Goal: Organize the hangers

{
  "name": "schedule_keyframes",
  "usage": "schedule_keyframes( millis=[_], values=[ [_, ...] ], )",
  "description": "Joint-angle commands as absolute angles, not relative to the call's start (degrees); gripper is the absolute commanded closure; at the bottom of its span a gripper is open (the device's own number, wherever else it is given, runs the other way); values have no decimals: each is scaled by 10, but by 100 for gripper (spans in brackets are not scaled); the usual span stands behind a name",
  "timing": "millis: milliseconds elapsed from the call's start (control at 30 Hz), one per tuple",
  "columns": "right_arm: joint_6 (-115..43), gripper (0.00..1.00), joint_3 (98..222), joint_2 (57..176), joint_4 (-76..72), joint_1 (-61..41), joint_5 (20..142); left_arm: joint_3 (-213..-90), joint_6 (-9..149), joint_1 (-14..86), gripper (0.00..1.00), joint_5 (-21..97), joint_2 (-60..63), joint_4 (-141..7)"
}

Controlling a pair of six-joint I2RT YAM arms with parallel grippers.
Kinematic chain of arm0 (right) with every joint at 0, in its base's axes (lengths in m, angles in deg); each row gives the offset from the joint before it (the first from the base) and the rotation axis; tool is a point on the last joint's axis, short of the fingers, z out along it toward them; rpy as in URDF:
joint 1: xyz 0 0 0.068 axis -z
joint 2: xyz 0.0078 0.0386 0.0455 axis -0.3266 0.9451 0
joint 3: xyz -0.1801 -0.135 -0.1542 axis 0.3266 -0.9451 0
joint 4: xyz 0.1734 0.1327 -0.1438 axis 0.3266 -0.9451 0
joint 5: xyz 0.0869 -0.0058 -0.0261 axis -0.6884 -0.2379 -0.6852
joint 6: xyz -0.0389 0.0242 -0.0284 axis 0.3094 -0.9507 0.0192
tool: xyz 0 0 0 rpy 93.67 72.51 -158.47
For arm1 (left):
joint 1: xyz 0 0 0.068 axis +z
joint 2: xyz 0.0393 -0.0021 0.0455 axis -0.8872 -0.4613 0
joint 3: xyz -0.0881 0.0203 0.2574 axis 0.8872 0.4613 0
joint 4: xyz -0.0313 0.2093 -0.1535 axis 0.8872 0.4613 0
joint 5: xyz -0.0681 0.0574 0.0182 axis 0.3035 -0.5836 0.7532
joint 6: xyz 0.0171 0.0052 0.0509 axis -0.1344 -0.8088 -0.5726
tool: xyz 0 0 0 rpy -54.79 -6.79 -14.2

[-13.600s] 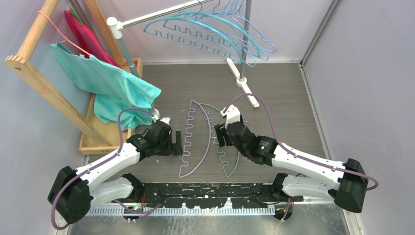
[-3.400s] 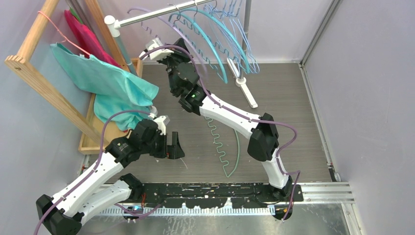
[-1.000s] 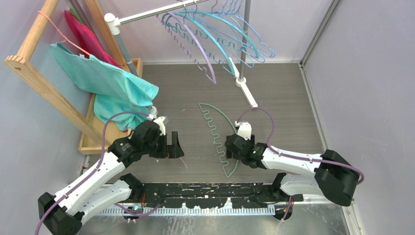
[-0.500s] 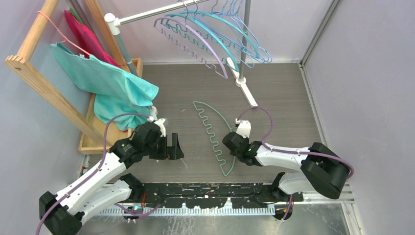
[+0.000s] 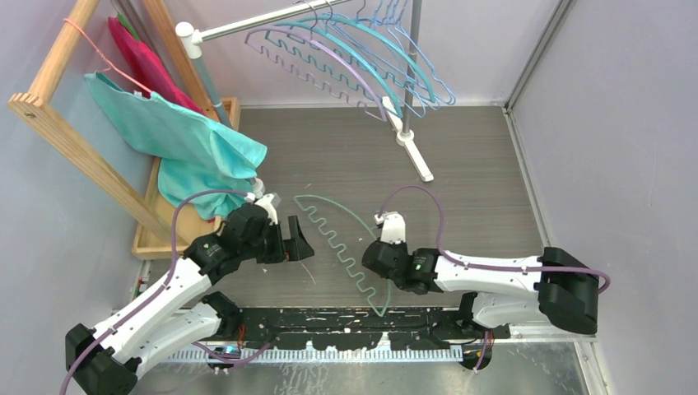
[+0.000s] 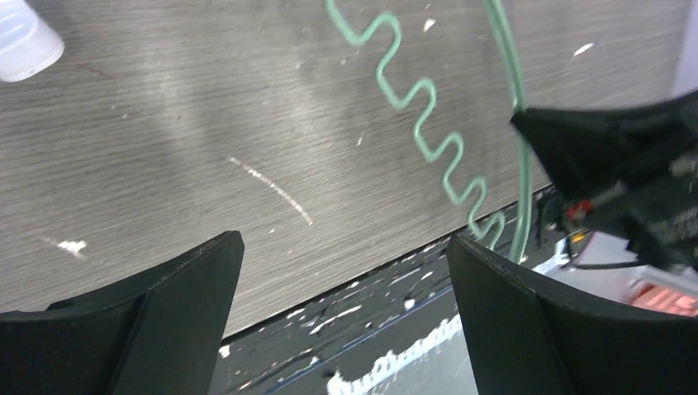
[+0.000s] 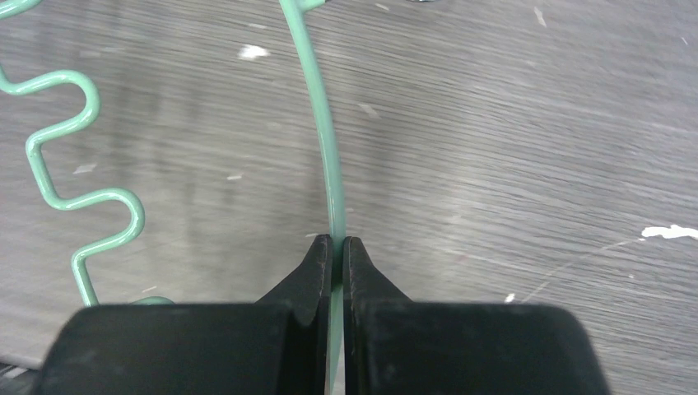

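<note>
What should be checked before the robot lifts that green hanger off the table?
1. Right jaws closed on the green hanger: ok, they pinch its curved arch at their tips.
2. Grip strong enough for lifting: cannot tell; only the very tips hold the thin bar.
3. Left jaws clear of the hanger: ok, they are open, beside it, holding nothing.
4. Space on the rail: ok, a bare stretch lies left of the hung hangers.
5. Which way the hanger's hook faces: cannot tell, the hook is hidden.
</note>
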State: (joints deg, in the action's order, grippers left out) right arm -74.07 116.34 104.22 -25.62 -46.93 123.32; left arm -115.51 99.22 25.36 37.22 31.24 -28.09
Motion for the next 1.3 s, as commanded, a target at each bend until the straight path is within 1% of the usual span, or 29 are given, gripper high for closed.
schedule_keyframes(
  millis=[0,100,267,367,700,733,767,800,833,867,967,1000,1067,1100,1200,1233,1267],
  values=[
    [-769,99,1254,1030,-283,-521,1304,-1126,1064,252,2,376,355,-396],
    [-766,99,1276,1047,-285,-532,1312,-1108,1090,252,2,367,383,-425],
    [-754,99,1301,1059,-275,-554,1308,-1099,1103,252,2,338,410,-410],
    [-751,99,1313,1067,-271,-567,1299,-1090,1120,252,2,321,419,-427],
    [-747,99,1355,1050,-277,-617,1282,-1042,1158,252,2,303,383,-511],
    [-745,99,1356,1048,-277,-618,1277,-1039,1159,252,1,301,382,-519],
    [-743,99,1357,1048,-277,-618,1272,-1037,1159,252,2,298,381,-528],
    [-742,99,1357,1049,-276,-620,1266,-1035,1159,252,7,295,380,-537],
    [-741,99,1357,1050,-277,-622,1262,-1035,1158,252,13,293,379,-545],
    [-741,99,1356,1051,-277,-624,1259,-1034,1156,252,23,292,378,-553],
    [-745,99,1352,1049,-280,-629,1259,-1039,1155,252,70,292,371,-566],
    [-747,99,1350,1046,-283,-629,1261,-1041,1154,252,81,291,369,-569],
    [-750,99,1349,1038,-287,-630,1267,-1044,1154,252,95,291,366,-571],
    [-750,99,1348,1033,-289,-630,1269,-1045,1155,252,99,291,366,-572],
    [-756,99,1344,1012,-308,-630,1287,-1049,1158,252,100,291,370,-571],
    [-765,92,1345,1004,-324,-630,1294,-1053,1160,252,100,290,373,-565],
    [-772,80,1341,992,-334,-630,1298,-1057,1161,252,100,288,377,-560]
  ],
)
